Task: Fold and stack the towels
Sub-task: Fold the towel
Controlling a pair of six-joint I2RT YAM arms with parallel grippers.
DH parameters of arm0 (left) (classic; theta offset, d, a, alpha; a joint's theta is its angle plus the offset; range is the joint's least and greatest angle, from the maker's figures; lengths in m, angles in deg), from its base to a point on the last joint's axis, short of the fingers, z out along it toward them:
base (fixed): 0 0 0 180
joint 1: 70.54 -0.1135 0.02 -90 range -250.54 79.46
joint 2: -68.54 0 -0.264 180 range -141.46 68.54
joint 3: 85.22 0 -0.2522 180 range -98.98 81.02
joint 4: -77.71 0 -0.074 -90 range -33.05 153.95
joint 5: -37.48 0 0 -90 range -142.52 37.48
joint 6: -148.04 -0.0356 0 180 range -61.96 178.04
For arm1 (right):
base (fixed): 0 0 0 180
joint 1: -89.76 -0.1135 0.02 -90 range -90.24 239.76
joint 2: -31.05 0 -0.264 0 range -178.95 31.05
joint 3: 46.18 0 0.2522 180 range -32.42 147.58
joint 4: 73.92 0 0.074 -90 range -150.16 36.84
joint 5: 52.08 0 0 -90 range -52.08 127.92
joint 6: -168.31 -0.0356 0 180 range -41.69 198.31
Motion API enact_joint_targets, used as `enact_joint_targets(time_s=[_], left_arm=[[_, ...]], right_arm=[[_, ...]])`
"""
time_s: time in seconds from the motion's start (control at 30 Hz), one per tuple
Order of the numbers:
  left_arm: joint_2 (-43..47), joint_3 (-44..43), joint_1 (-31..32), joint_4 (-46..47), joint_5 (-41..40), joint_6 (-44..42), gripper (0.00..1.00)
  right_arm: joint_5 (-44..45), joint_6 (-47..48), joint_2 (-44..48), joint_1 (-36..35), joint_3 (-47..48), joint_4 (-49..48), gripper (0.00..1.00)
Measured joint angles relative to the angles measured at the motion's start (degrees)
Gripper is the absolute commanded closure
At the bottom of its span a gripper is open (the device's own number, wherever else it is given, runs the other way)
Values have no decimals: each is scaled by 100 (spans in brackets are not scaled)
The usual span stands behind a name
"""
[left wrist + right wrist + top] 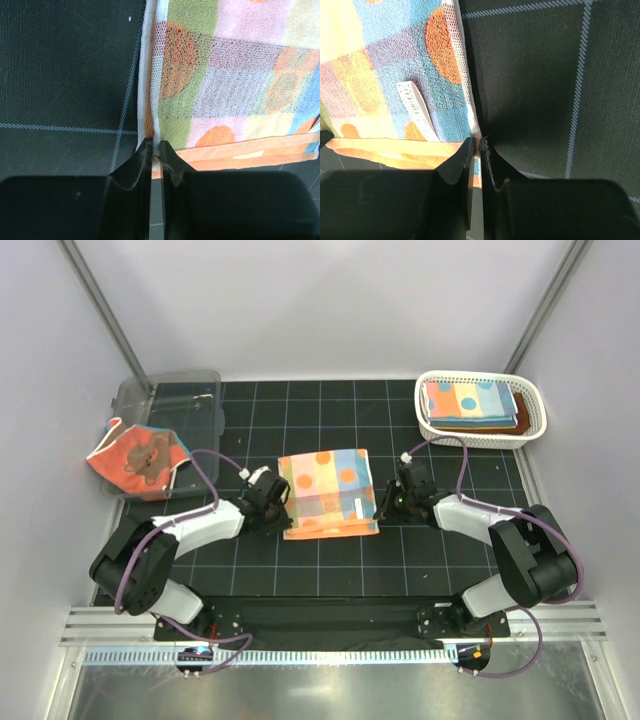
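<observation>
A polka-dotted towel in orange, light blue and pastel squares lies flat on the black grid mat, its near edge folded up to show an orange hem. My left gripper sits low at its left side. In the left wrist view the jaws are shut on the towel's near-left corner. My right gripper is at the right side, and its jaws pinch the near-right corner of the towel. A coral-red towel with a brown bear hangs over the bin's front.
A white lattice basket at the back right holds a folded polka-dotted towel on top of a rust-brown one. A clear plastic bin stands at the back left. White walls close in the mat on three sides.
</observation>
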Motion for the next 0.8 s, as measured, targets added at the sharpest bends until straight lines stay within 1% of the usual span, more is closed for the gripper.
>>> enact_joint_targets(time_s=[0.03, 0.1, 0.13, 0.33, 0.37, 0.4, 0.5, 0.6, 0.67, 0.7, 0.8], left_arm=[[-17, -44, 0, -42, -2, -7, 100], [-39, -116, 0, -103, -4, -20, 100], [-39, -136, 0, -116, -2, -31, 100], [-81, -374, 0, -393, -2, -127, 100], [-111, -474, 0, -452, -4, -144, 100], [-133, -568, 0, -503, -7, -164, 100], [-160, -839, 0, -686, -20, -212, 100], [-199, -1036, 2, -778, -22, -282, 100], [-243, -1095, 4, -835, -17, -302, 98], [-271, -1113, 4, -866, -17, -313, 100], [-358, -1121, 4, -942, 0, -323, 100]], right_arm=[[2, 0, 4, 0, 2, 11, 89], [17, 7, 24, 0, 2, 55, 97], [22, 11, 33, 0, 2, 76, 99], [68, 37, 37, -2, 94, 280, 98], [103, 55, 37, -11, 144, 369, 93], [129, 70, 37, -13, 201, 455, 91], [243, 129, 76, -22, 409, 704, 90], [291, 155, 151, -22, 527, 813, 94], [317, 173, 153, -22, 597, 850, 94], [328, 184, 153, -22, 621, 870, 96], [343, 219, 153, -22, 636, 935, 99]])
